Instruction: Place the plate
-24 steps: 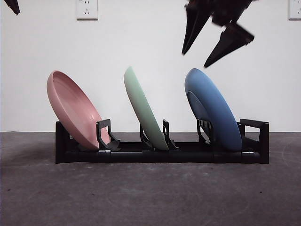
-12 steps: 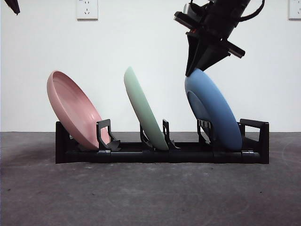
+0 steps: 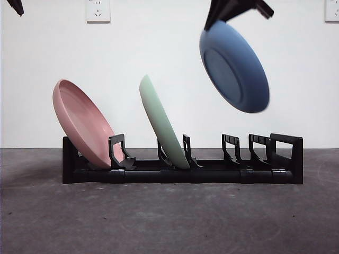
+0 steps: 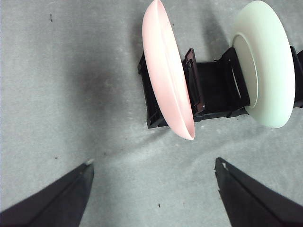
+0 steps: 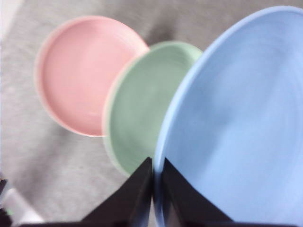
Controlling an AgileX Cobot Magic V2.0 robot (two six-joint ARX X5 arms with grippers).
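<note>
A rack stands on the counter, running side to side across it, well back from the front edge and before the wall. Two plates lean in the rack's slots: one at the left end, another near the middle, apart from each other. The slots at the right end hold nothing. Above that right end, clear of the rack, a third plate hangs tilted, its upper rim clamped in the right pincer. The left pincer is spread wide above the counter, off the rack's left end.
</note>
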